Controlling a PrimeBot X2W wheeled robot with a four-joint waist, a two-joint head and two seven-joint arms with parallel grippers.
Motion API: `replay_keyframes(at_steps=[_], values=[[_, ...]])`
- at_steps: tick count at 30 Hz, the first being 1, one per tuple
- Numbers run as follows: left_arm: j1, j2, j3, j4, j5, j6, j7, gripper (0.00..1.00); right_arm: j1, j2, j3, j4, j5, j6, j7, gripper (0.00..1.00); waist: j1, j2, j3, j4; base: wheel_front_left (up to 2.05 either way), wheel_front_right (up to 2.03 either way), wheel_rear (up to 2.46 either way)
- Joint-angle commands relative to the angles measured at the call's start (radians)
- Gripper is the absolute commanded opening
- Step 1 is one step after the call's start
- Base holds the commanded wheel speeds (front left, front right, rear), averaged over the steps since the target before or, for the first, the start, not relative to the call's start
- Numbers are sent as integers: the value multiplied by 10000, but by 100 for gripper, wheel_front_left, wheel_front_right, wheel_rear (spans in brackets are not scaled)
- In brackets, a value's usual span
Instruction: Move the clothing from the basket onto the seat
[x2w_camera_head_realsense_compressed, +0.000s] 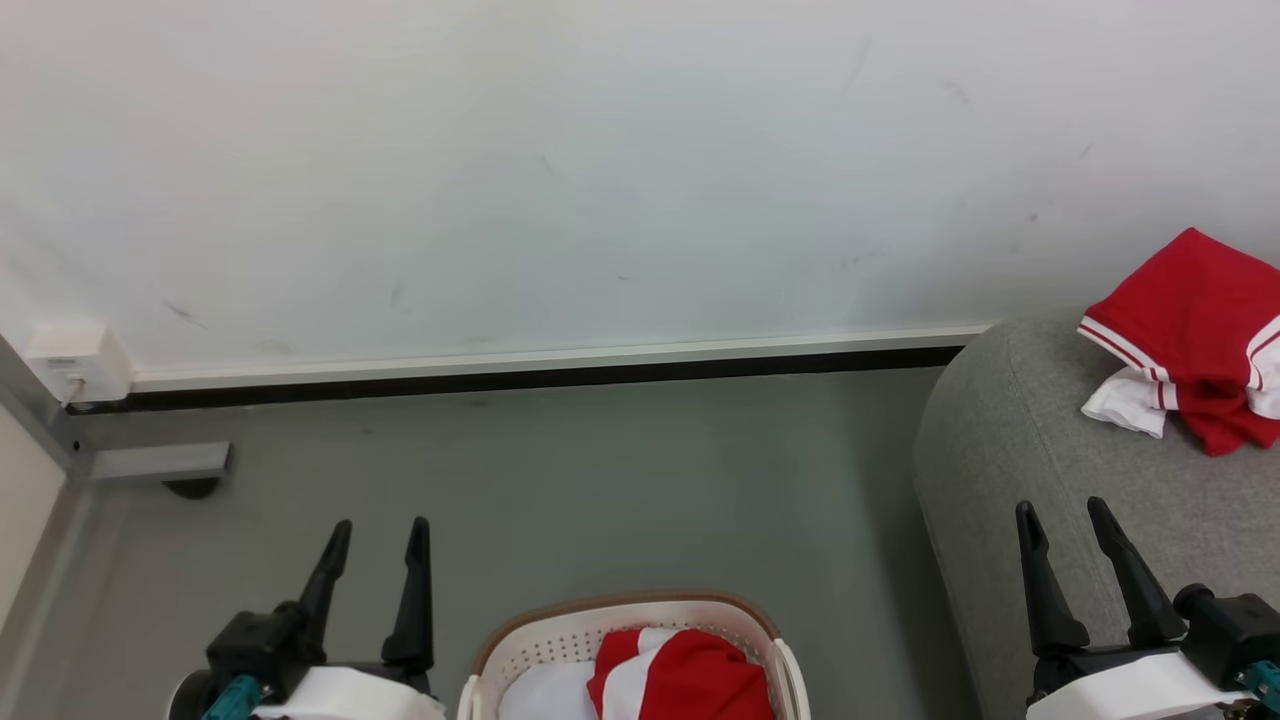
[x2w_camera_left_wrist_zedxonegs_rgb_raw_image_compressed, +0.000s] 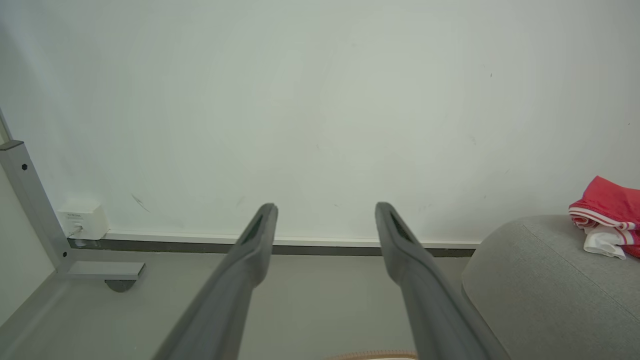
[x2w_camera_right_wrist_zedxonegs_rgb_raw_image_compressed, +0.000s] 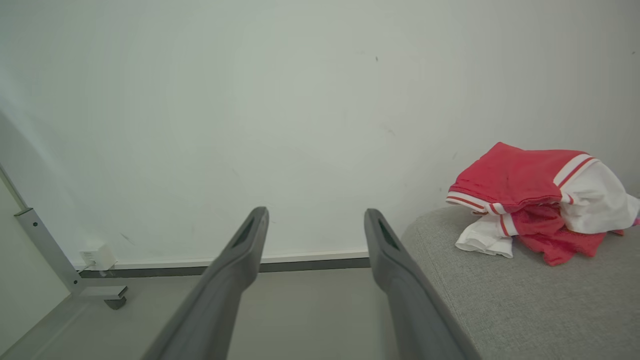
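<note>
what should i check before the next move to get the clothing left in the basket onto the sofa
1. Left gripper: jaws apart, holding nothing: ok.
2. Right gripper: jaws apart, holding nothing: ok.
3. Off-white perforated plastic basket with brown rim emptied: not ok, a red-and-white jersey garment lies in it.
4. Bare room on the light grey fabric sofa beside the red-and-white jersey heap lying there: ok.
5. More clothing under that top garment: cannot tell, the basket is cut off by the head view's bottom edge.
</note>
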Motion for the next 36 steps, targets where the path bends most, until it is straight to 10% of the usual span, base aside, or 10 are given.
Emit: replay_keyframes(at_steps=[1, 22, 36], values=[[-94, 20, 14, 0, -160, 31, -5, 100, -151, -97, 9, 48, 49, -22, -29, 100, 0, 0, 28, -38, 0, 0, 0], [-1276, 25, -583, 479, 293, -162, -5, 100, -1194, -255, -438, -635, -154, -22, -14, 100, 0, 0, 2083, -1460, 0, 0, 0], [-3927, 260, -1775, 4394, 1095, -387, 42, 100, -2556, 225, -1092, -1750, -189, -22, -14, 100, 0, 0, 4557, -2102, 0, 0, 0]])
